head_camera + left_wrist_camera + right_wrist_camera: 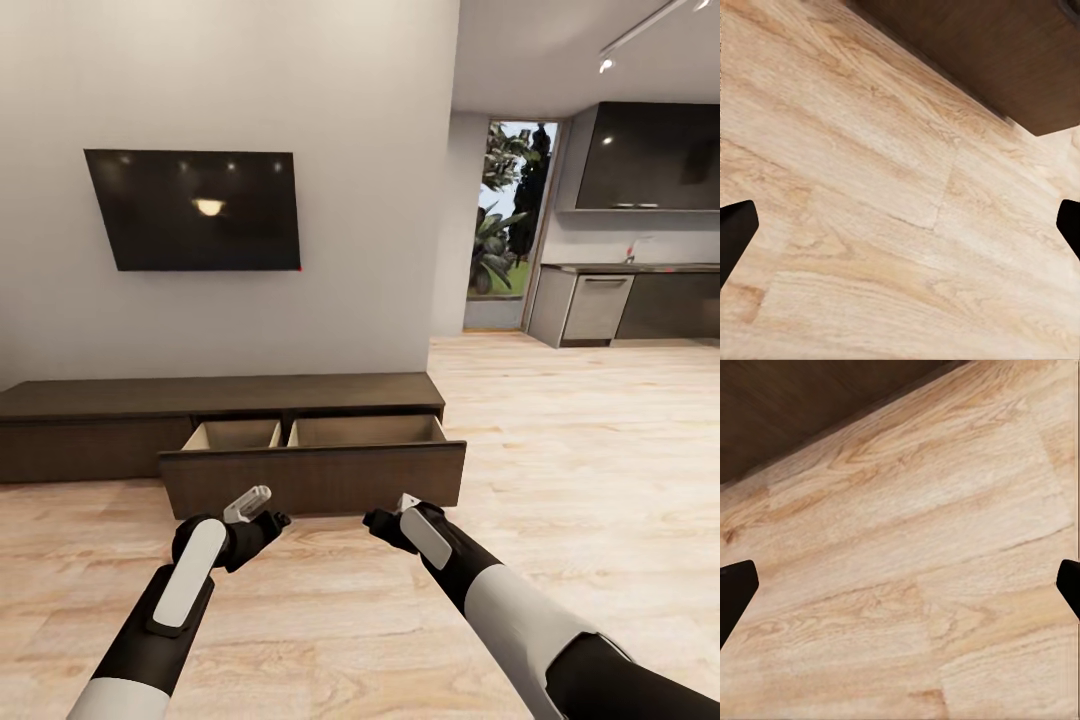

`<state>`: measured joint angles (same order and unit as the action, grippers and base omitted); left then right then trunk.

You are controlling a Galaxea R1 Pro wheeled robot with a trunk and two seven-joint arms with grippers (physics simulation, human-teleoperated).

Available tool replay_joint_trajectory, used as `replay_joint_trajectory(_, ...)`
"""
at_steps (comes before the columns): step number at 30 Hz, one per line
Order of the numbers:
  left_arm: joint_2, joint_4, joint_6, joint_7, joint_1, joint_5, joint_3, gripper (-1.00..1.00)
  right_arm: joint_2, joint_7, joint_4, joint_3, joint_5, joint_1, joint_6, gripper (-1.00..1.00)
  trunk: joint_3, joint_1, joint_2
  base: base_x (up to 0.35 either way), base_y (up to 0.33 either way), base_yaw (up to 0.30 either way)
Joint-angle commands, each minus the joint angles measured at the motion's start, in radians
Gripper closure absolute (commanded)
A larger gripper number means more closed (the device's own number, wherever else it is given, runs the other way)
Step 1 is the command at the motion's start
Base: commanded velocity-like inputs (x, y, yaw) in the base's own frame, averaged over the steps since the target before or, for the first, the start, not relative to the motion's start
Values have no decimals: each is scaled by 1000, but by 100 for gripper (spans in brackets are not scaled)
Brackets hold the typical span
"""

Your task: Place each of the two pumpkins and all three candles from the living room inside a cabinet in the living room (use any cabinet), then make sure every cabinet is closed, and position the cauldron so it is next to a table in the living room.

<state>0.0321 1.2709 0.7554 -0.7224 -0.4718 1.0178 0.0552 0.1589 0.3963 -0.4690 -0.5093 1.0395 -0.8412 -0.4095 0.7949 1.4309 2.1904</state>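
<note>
The cabinet (215, 395), a long low dark brown unit under the wall-mounted television (195, 208), is seen at eight o'clock in the head view, with its wide drawer (312, 478) pulled out at the centre so that two pale wooden compartments are exposed, both apparently empty as far as their floors can be seen. The drawer is presumably left open so that pumpkins and candles can be dropped in from above; none of those things, nor the cauldron or the low table, is found in these pictures. Both arms are held low over the wooden floor (560, 440) just in front of the drawer front, the left claw (262, 515) at seven o'clock and the right claw (388, 520) at six o'clock. In each wrist view the dark fingertips (735, 232) (735, 589) are set at opposite edges with bare floorboards between, so both claws are judged wide apart and nothing is carried. A kitchen (640, 290) is visible at two o'clock.
</note>
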Motion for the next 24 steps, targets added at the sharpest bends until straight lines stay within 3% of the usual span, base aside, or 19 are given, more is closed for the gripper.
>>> replay_joint_trajectory(1, 0, 0, -3, -11, -1, 9, 1, -100, -1, 8, 1, -6, 6, -1, 0, -100, 1, 0, 1, 0, 0, 0)
replay_joint_trajectory(5, 1, -25, -11, -12, -1, -2, 9, -100, -2, 6, 0, -10, -5, -1, 2, -100, 11, 11, 22, 0, 0, 0)
replay_joint_trajectory(10, -11, -40, -13, -9, 1, -35, 21, -100, -3, 5, -3, -51, -81, -1, 2, -100, 26, 31, 57, 0, 0, 0)
replay_joint_trajectory(12, -12, -50, -24, -9, 4, -79, 28, -100, -3, -4, -3, -79, -112, -1, 19, -100, 32, 38, 71, 0, 0, 0)
replay_joint_trajectory(15, -6, -104, -125, -6, 7, -214, 55, -100, -2, -49, -3, -134, -160, -1, 119, -100, 42, 50, 92, 0, 0, 0)
replay_joint_trajectory(16, -5, -113, -146, -6, 8, -234, 65, -100, -2, -57, -3, -142, -165, -1, 135, -100, 45, 54, 99, 0, 0, 0)
replay_joint_trajectory(18, -5, -164, -220, -3, 8, -288, 131, -100, -2, -77, -4, -173, -183, -1, 179, -100, 51, 61, 113, 0, 0, 0)
replay_joint_trajectory(19, -5, -180, -238, -3, 8, -296, 151, -100, -2, -80, -4, -181, -186, -1, 186, -100, 54, 65, 120, 0, 0, 0)
replay_joint_trajectory(23, -5, -289, -367, -3, 7, -327, 300, -100, -1, -88, -4, -214, -195, -1, 208, -100, 67, 80, 148, 0, 0, 0)
replay_joint_trajectory(24, -7, -347, -430, -2, 7, -330, 345, -100, -1, -93, -4, -218, -196, -1, 213, -100, 70, 84, 155, 0, 0, 0)
